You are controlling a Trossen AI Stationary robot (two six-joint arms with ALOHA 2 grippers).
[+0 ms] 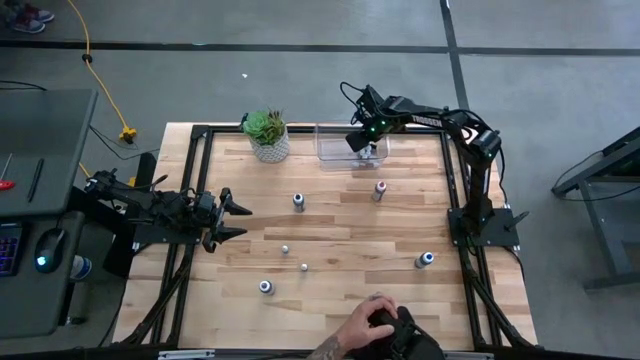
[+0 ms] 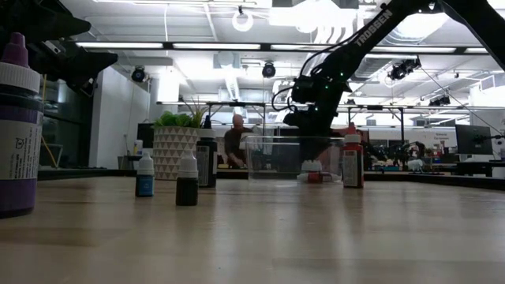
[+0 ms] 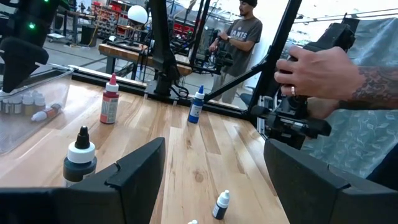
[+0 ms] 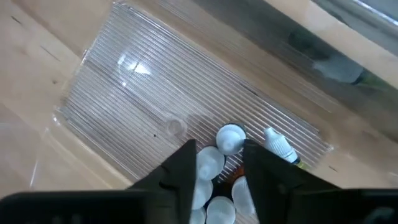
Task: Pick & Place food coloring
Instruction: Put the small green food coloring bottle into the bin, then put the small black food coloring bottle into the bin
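The food coloring is a scatter of small dropper bottles across the wooden table: a red-topped bottle stands just near of the clear plastic bin, a dark bottle stands toward the middle, a blue-topped bottle stands on the right, a purple one sits at the near left, and two tiny pale ones stand between them. Several white-capped bottles already rest in the bin, clustered in its right end. The right tool hovers over that end of the bin, its fingers parted a little above the caps and, as far as the right wrist view shows, gripping nothing; whether they are opening or closing I cannot tell. The left tool waits at the left edge of the table with its fingers spread wide and empty. A person's hand holds a dark device at the near edge. These bottles look light, stiff plastic, smooth-sided and narrow, so they will likely tip or skid under a sideways nudge and could squirt out of a pinch taken too high on the tapered cap. The safer hold is probably across the straight body just under the cap, coming straight down with the fingers centred. The tiny ones standing upright may tip.
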